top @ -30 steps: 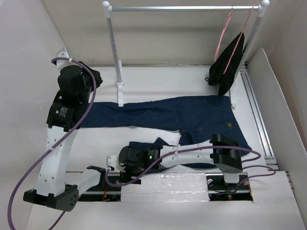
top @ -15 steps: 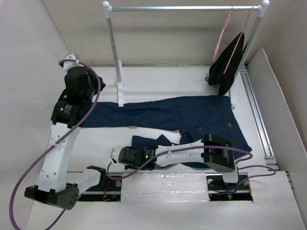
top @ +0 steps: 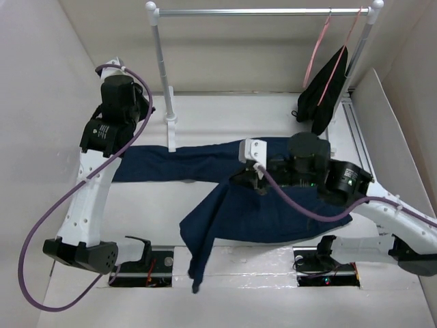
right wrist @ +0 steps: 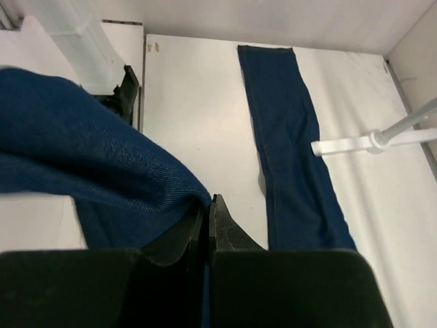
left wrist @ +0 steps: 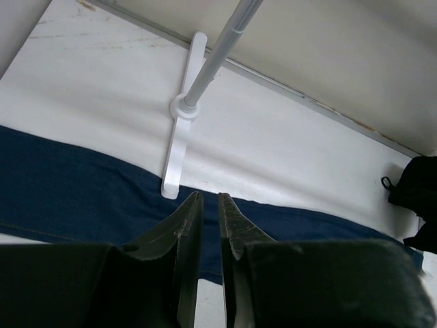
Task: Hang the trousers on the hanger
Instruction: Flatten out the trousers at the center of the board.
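The trousers [top: 280, 219] are dark blue jeans lying across the table, one leg [top: 171, 164] stretched flat to the left. My right gripper [top: 244, 180] is shut on a fold of the other leg and holds it up above the middle of the table. That leg hangs down towards the front edge [top: 194, 273]. The right wrist view shows denim [right wrist: 89, 157] pinched at the right gripper [right wrist: 208, 199]. My left gripper [top: 140, 109] hovers over the flat leg [left wrist: 82, 198] near the rack foot, its fingers [left wrist: 188, 219] almost together with nothing between them. The hanger [top: 316, 49] hangs on the rail, top right.
A white clothes rack [top: 164, 75] stands at the back, its foot [left wrist: 179, 150] resting by the flat leg. A second pink hanger draped with a black garment [top: 324, 96] hangs at the rail's right end. Pale walls enclose the table on both sides.
My right gripper closed on the near trouser leg by the front edge, then lifted it up and back over the table's middle. The left arm swung slightly right.
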`<state>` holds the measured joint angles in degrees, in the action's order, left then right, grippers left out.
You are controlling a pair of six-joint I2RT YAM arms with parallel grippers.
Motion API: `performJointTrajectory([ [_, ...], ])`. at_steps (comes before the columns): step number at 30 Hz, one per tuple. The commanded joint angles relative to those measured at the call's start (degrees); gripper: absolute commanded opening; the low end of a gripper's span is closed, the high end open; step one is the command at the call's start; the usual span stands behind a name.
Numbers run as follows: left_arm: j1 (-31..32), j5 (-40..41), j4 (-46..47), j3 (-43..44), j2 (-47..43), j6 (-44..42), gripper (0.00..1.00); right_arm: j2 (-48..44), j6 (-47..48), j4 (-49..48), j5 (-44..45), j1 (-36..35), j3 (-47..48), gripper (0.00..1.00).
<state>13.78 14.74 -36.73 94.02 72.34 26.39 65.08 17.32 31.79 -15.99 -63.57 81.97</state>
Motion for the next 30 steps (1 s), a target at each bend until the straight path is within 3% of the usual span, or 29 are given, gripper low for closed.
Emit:
performJointTrajectory([
  [1, -0.1, -0.1, -1.4, 4.8, 0.4, -1.9, 0.12, 6.4, 4.6, 3.6, -12.7, 8.8, -2.9, 0.0],
  [5, -0.1, 0.9, -0.4, 0.9, 0.4, -1.7, 0.12, 20.5, 4.7, -1.3, -18.9, 14.4, -0.3, 0.0],
  [10, -0.1, -0.5, -1.4, -5.5, 0.8, -2.1, 0.13, 43.1, -0.9, -4.5, -15.2, 19.5, 11.2, 0.0],
  [12, 1.4, 0.6, -1.5, -8.9, -0.3, -2.9, 0.12, 47.1, -3.8, -5.8, -15.0, 22.2, 17.4, 0.0],
  [13, 4.2, 1.7, -1.4, -10.0, -0.9, -3.2, 0.12, 49.1, -7.4, -6.3, -16.2, 23.0, 19.0, 0.11],
  [14, 5.0, 2.3, -1.8, -11.7, -1.5, -3.3, 0.12, 49.1, -8.4, -6.7, -17.0, 23.7, 20.8, 0.43],
  [17, 5.6, -2.4, -1.2, -14.9, -4.8, -4.8, 0.13, 44.1, -9.9, -9.8, -17.9, 25.1, 18.3, 0.79],
  [19, 5.6, -7.7, 0.9, -19.3, -8.3, -6.0, 0.14, 40.1, -10.2, -9.3, -17.0, 26.9, 12.9, 0.83],
  [22, 5.6, -14.4, 1.9, -24.3, -9.9, -7.8, 0.15, 29.4, -11.3, -10.3, -13.6, 30.4, 1.0, 0.81],
  [24, 8.0, -15.4, 2.5, -26.3, -8.5, -8.5, 0.14, 19.8, -11.7, -10.3, -12.4, 32.7, -4.6, 0.59],
  [25, 11.7, -10.2, 2.1, -25.9, -7.3, -8.5, 0.13, 16.5, -12.0, -9.8, -10.1, 33.9, -10.0, 0.3],
  [26, 20.8, 2.0, 1.7, -23.1, -4.0, -8.0, 0.13, 10.0, -12.0, -8.2, -7.2, 37.8, -14.4, 0.12],
  [30, 39.6, 11.5, -3.6, -17.1, 7.9, -4.3, 0.16, -0.4, -11.0, -0.7, -4.2, 44.7, -20.4, 0.09],
])
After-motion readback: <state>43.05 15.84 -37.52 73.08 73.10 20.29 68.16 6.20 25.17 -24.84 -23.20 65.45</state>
